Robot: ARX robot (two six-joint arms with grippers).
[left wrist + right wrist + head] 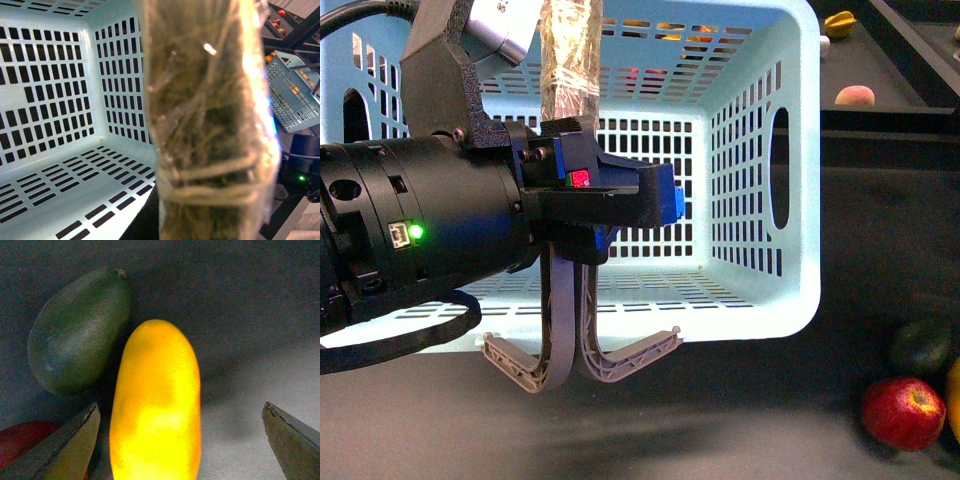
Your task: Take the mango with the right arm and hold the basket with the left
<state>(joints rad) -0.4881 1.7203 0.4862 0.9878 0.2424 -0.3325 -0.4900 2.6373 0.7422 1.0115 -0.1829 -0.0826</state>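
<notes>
Right hand (181,410) open, above mango (156,390), grasp pending; left hand (578,345) at basket (798,290) rim, closed.

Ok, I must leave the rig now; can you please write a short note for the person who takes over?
Left claw: hangs in front of the basket's near rim; it is closed, most likely gripping the basket. The wrapped handle is close before its camera.
Right claw: open, fingers still above the mango, not closed on it.
The mango lies on the table beside a dark green fruit and a red apple.
Done: right claw lined up.
To do: close on the mango, lift it, check the basket hold.
</notes>
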